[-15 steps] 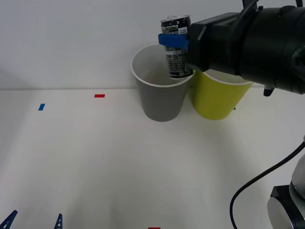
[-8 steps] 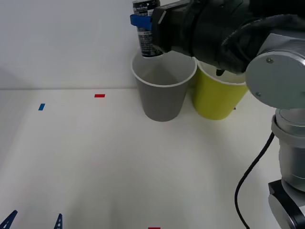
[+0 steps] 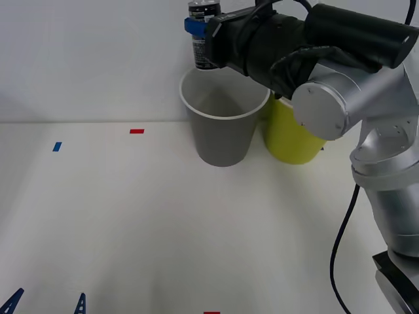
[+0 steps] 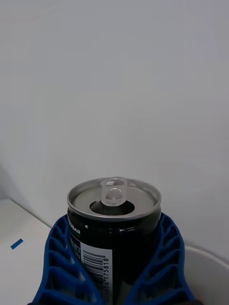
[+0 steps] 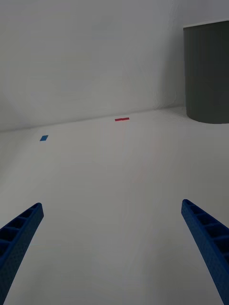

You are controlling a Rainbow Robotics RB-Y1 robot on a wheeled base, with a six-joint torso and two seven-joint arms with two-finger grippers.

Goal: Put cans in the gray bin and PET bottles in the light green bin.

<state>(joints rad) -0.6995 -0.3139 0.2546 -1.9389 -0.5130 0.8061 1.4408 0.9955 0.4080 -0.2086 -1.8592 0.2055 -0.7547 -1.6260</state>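
Note:
A small black can (image 3: 203, 40) with a silver top (image 4: 113, 198) is held upright in my right gripper (image 3: 199, 27), whose blue fingers (image 4: 62, 267) are shut on its sides. It hangs just above the back left rim of the gray bin (image 3: 222, 127). The light green bin (image 3: 294, 134) stands touching the gray bin on its right, partly hidden by my right arm. My left gripper (image 5: 114, 252) is open low over the table near the front left edge, its fingertips (image 3: 80, 303) just in view. The gray bin (image 5: 207, 71) stands far ahead of it.
A red tape mark (image 3: 136, 131) and a blue tape mark (image 3: 57, 146) lie on the white table (image 3: 163, 229) left of the bins. Another red mark (image 3: 211, 313) sits at the front edge. A white wall rises behind the bins.
My right gripper moved the can from over the gray bin's mouth leftward to above its back left rim. Over the last half second it shifted slightly right. The left arm has stayed still.

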